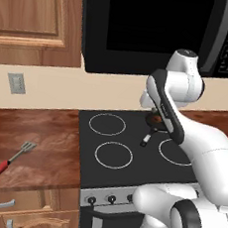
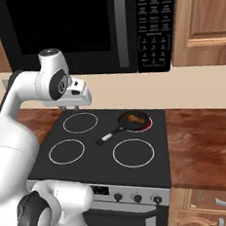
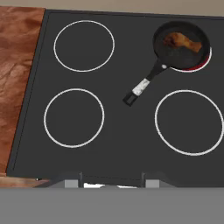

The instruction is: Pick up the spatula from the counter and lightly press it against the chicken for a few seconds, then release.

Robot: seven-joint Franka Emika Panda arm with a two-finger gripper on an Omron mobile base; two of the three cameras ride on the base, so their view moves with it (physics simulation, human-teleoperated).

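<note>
The spatula (image 1: 14, 158), with a red handle and a slotted metal head, lies on the wooden counter (image 1: 44, 133) left of the stove. The chicken (image 3: 181, 42) is a browned drumstick in a small black pan (image 3: 175, 57) on the back right burner, seen also in the right base view as chicken (image 2: 131, 117) in the pan (image 2: 141, 125). My gripper (image 2: 69, 108) hangs high above the stove's front middle, pointing down, far from the spatula. In the hand view the gripper (image 3: 112, 181) is open with nothing between its fingertips.
The black stove top (image 3: 122, 131) has four ringed burners; the one under the pan glows red. The pan's handle (image 3: 144, 85) points toward the stove's middle. A black microwave (image 1: 154, 30) hangs on the wall behind the arm. More wooden counter (image 2: 205, 140) lies to the right.
</note>
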